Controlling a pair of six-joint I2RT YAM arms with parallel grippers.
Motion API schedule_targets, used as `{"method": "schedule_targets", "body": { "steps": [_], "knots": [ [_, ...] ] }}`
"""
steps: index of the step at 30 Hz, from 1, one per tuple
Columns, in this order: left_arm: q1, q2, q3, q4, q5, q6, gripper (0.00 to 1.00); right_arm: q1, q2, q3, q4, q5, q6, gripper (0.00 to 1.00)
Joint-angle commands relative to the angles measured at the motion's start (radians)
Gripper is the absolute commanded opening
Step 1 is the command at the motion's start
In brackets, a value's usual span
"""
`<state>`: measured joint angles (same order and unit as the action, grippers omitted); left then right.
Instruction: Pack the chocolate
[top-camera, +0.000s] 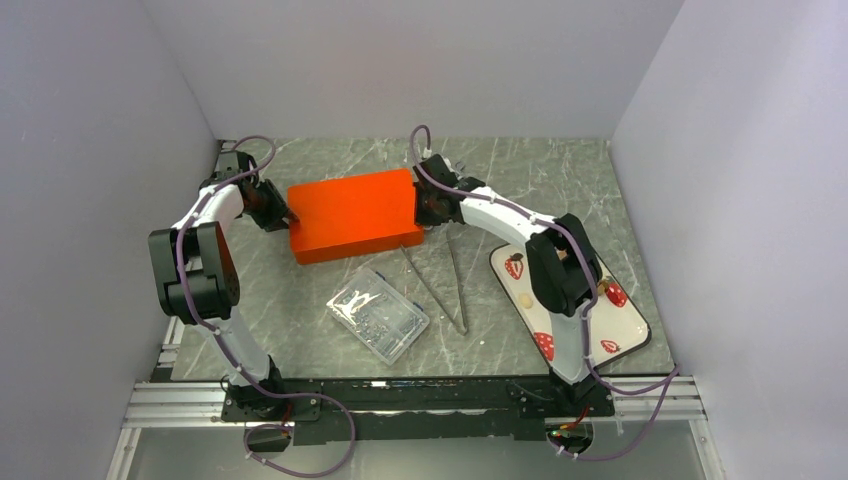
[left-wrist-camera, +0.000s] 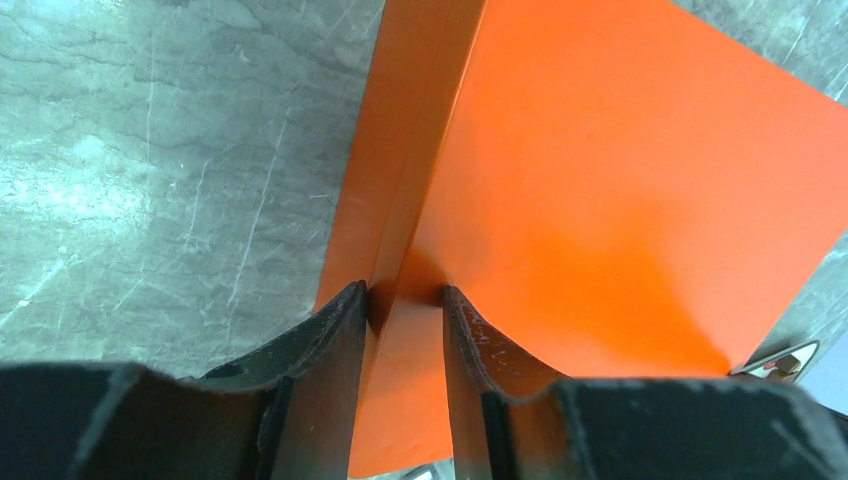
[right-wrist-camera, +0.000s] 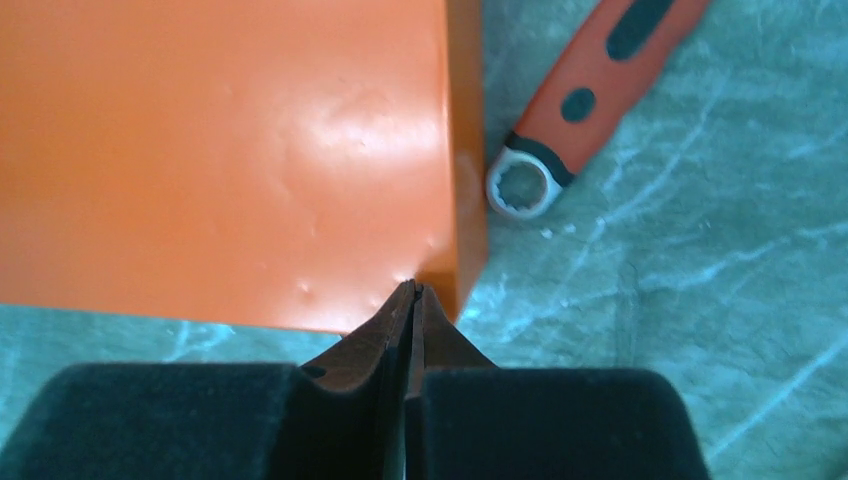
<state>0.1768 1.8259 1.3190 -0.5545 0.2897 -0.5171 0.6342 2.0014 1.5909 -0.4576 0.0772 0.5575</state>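
Under both arms lies a grey marbled tabletop (top-camera: 300, 300), veined in white and closed in by plain pale walls (top-camera: 400, 60) on three sides. Between the two sets of jaws sits an orange box (top-camera: 353, 214). Its long axis runs from one gripper to the other, with the right end a little farther back.

The left gripper (left-wrist-camera: 405, 297) is partly open at the box's left end: in its wrist view an orange edge stands between the fingers (left-wrist-camera: 335, 335). The right gripper (right-wrist-camera: 410, 290) has its jaws pressed together, tips touching the box's corner (whether a thin lip is nipped between them cannot be told). Just right of those tips lies a red-and-black handled tool (right-wrist-camera: 560, 110) with a metal ring end.

One cream piece of chocolate (top-camera: 526, 298) shows well apart from the right jaws, back toward the arm bases. It rests on a white tray (top-camera: 628, 322) printed with strawberries (top-camera: 514, 266), and is too small to show a long axis or which way it points.

Nearer than the box, about midway between the jaws, lie a clear plastic container (top-camera: 378, 312) and two thin metal rods (top-camera: 457, 285).
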Motion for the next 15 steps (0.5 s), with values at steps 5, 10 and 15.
{"method": "schedule_targets", "body": {
  "steps": [5, 10, 15],
  "knots": [
    [-0.021, 0.024, 0.011, -0.022, -0.023, 0.003, 0.39, -0.007, 0.038, 0.02, -0.025, 0.028, -0.009, 0.03],
    [-0.02, 0.027, 0.018, -0.027, -0.028, 0.01, 0.4, -0.024, 0.044, 0.121, 0.012, 0.027, -0.043, 0.05],
    [-0.02, 0.029, 0.018, -0.025, -0.025, 0.014, 0.4, -0.038, 0.131, 0.302, 0.064, 0.047, -0.093, 0.06]
  ]
}}
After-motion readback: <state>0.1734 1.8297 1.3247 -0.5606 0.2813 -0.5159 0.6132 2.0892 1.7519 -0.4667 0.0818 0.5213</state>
